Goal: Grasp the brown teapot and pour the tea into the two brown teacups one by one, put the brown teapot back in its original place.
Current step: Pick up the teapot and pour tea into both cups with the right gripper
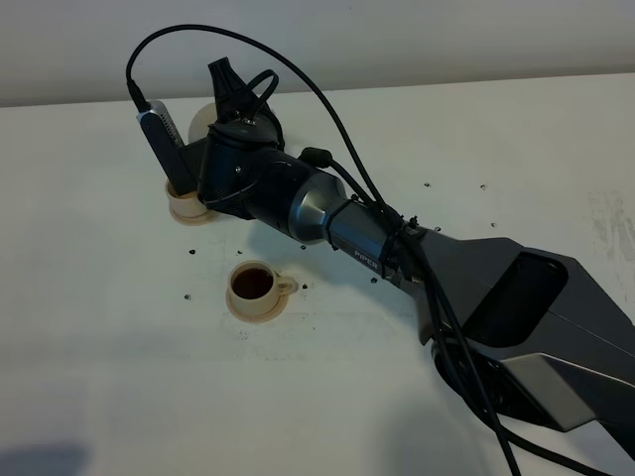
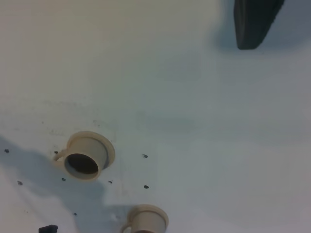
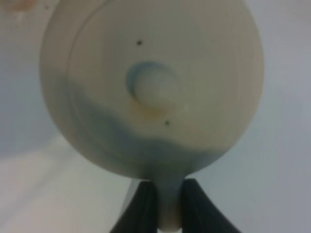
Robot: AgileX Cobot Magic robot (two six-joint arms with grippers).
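Note:
The brown teapot (image 3: 153, 92) fills the right wrist view from above, lid knob in the middle. My right gripper (image 3: 163, 194) is shut on its loop handle. In the high view the right gripper (image 1: 233, 104) reaches across to the far left, and only a pale edge of the teapot (image 1: 201, 121) shows behind it. One teacup (image 1: 256, 286) stands on its saucer with dark tea inside. The other teacup (image 1: 187, 203) is half hidden under the wrist. The left wrist view shows both cups, one dark inside (image 2: 85, 159) and one cut by the edge (image 2: 147, 221). The teapot's saucer is hidden.
The right arm (image 1: 397, 248) lies diagonally across the white table (image 1: 119, 377). Small dark specks (image 1: 189, 254) dot the table around the cups. A dark block (image 2: 255, 22) hangs at the edge of the left wrist view.

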